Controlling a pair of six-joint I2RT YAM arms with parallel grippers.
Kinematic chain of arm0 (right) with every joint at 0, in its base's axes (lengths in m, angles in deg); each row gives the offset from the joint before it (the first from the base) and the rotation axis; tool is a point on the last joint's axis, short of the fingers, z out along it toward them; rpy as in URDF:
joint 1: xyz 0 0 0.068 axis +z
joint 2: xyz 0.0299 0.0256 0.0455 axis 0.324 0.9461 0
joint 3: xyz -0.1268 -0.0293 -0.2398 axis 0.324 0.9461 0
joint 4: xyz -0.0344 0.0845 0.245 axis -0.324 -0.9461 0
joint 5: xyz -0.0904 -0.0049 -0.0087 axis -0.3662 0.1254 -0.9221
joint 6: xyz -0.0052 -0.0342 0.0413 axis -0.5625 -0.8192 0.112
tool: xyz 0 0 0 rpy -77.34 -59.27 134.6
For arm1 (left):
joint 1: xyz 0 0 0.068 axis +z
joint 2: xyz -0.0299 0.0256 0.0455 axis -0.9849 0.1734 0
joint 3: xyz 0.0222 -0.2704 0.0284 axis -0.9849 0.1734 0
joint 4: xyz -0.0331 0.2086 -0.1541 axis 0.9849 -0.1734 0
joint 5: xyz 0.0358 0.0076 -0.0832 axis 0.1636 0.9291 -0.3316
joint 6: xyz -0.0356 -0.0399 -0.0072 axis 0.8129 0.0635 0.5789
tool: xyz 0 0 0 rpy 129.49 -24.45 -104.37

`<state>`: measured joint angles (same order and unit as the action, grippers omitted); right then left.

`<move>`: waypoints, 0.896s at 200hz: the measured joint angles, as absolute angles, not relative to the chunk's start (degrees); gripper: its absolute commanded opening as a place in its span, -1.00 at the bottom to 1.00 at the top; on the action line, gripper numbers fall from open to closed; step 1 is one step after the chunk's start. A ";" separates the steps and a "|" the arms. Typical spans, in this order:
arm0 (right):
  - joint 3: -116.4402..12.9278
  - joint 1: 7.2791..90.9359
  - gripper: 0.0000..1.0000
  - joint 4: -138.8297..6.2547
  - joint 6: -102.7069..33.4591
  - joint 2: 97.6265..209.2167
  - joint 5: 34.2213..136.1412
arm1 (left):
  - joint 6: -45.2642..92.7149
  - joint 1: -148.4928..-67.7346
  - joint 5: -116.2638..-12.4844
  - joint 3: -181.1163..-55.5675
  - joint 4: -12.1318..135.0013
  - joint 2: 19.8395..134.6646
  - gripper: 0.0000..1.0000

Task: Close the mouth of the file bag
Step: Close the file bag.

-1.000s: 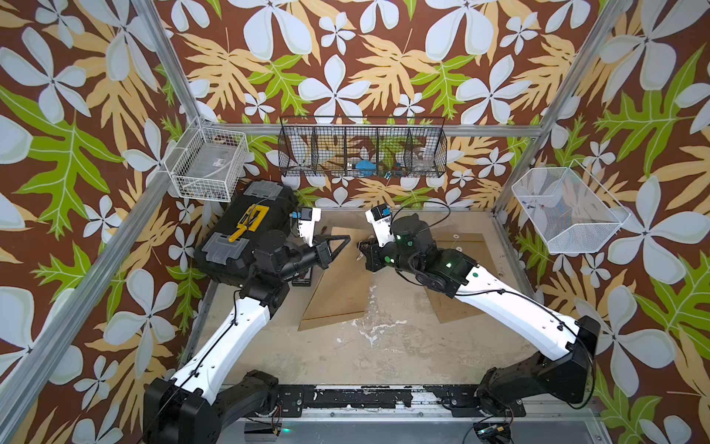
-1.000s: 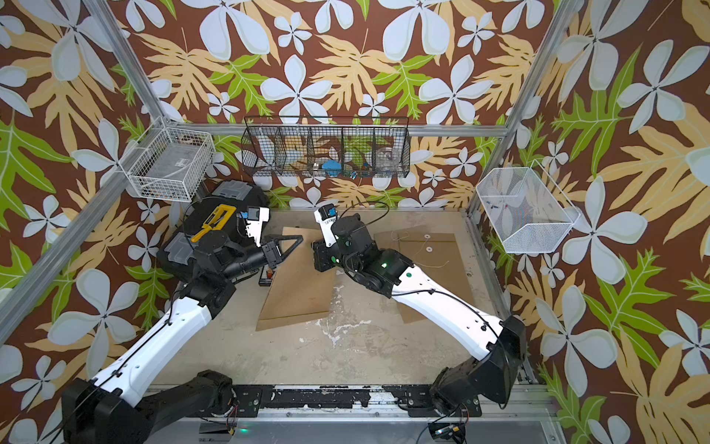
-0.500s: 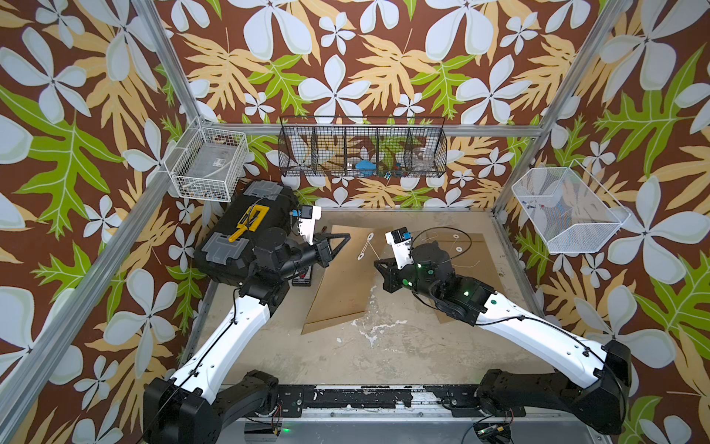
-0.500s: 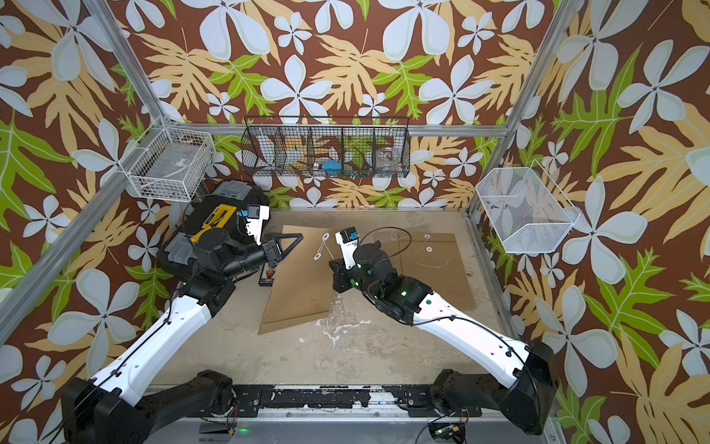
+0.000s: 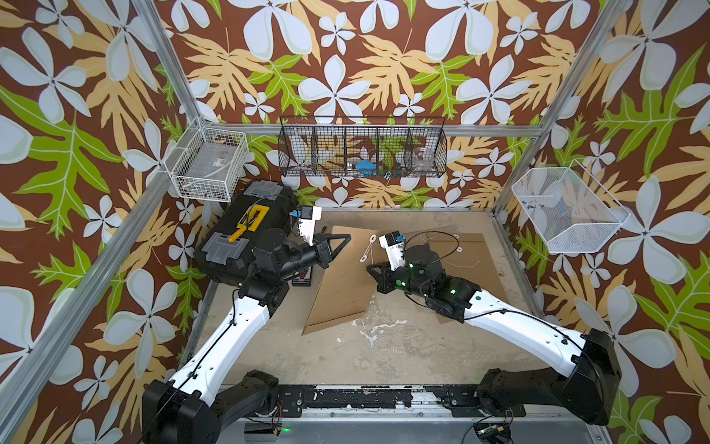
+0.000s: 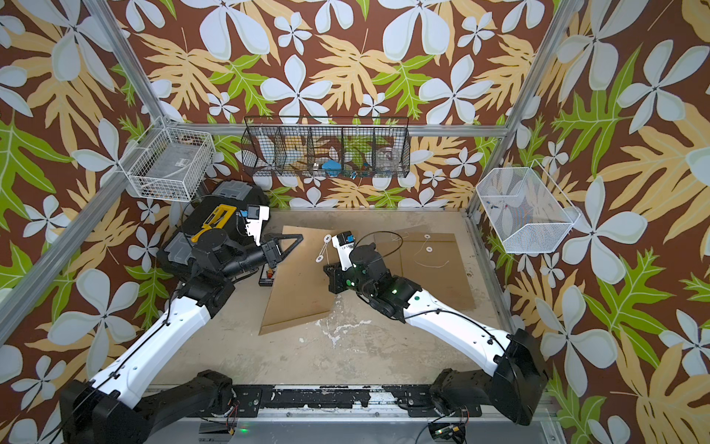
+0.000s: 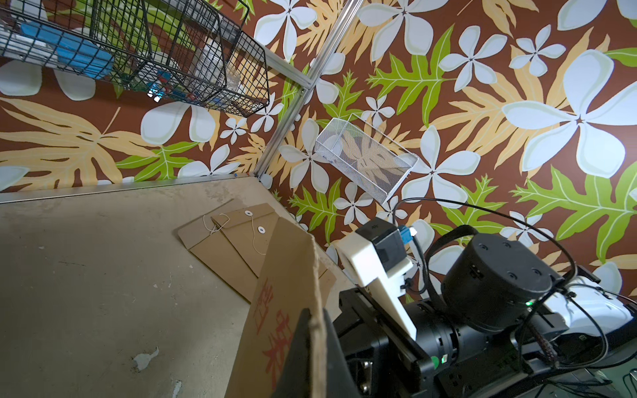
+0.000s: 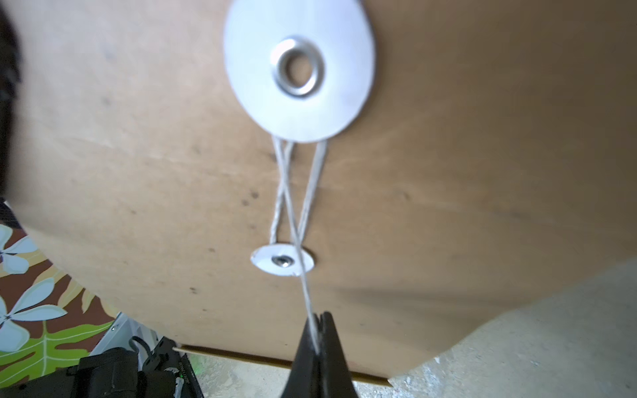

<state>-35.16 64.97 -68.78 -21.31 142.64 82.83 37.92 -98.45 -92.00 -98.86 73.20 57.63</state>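
The bag [image 5: 340, 286] sits mid-table, tilted up rather than flat, because the left claw [image 7: 316, 322] has its far-left edge pinched and lifted. The right claw [image 8: 319, 330] is clamped tight on the string [image 8: 298, 213], which runs taut from the two discs. My guess is the kraft card is light and stiffish but creases easily. The thread looks thin and slippery and might rip a disc [image 8: 299, 70] off, so I'd grip the string near its end and wind gently, not grab the flap.

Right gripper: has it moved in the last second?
Yes. The right gripper, pinching the string, has drawn away from the black wire basket toward the front rail.
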 measured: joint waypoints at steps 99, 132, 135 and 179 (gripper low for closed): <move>-39.62 54.11 -1.00 -70.81 -18.88 147.87 98.90 | 36.18 -98.45 -96.77 -99.32 71.80 56.56 -1.00; -43.21 50.76 -1.00 -75.12 -20.81 148.63 101.30 | 34.32 -98.45 -97.55 -100.33 69.53 56.63 -1.00; -43.65 50.54 -1.00 -75.62 -20.98 148.65 101.37 | 33.88 -98.45 -97.64 -100.59 69.09 56.65 -1.00; -50.18 49.30 -1.00 -82.66 -24.50 150.18 100.06 | 29.14 -98.45 -97.90 -103.52 63.76 57.09 -1.00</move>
